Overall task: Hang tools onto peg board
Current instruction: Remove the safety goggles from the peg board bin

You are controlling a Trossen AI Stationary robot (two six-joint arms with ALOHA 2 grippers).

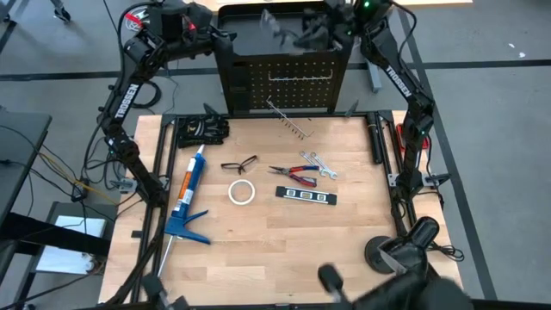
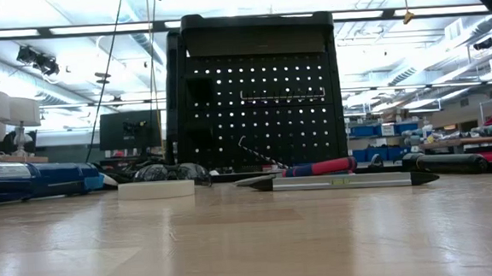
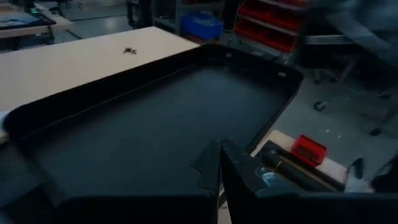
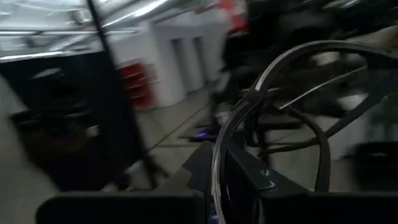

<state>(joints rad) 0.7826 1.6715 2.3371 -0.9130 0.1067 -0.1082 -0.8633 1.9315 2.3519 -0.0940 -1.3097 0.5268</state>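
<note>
While tools lie below, right gripper [image 1: 297,36] grips safety glasses [image 4: 280,106].

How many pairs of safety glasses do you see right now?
2: one pair of safety glasses lies on the table beside the caulking gun; another pair is in the right gripper above the peg board.

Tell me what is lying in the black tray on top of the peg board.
The tray on the peg board looks bare in the left wrist view. From above, both arms and safety glasses in the right claw cover parts of it.
</note>
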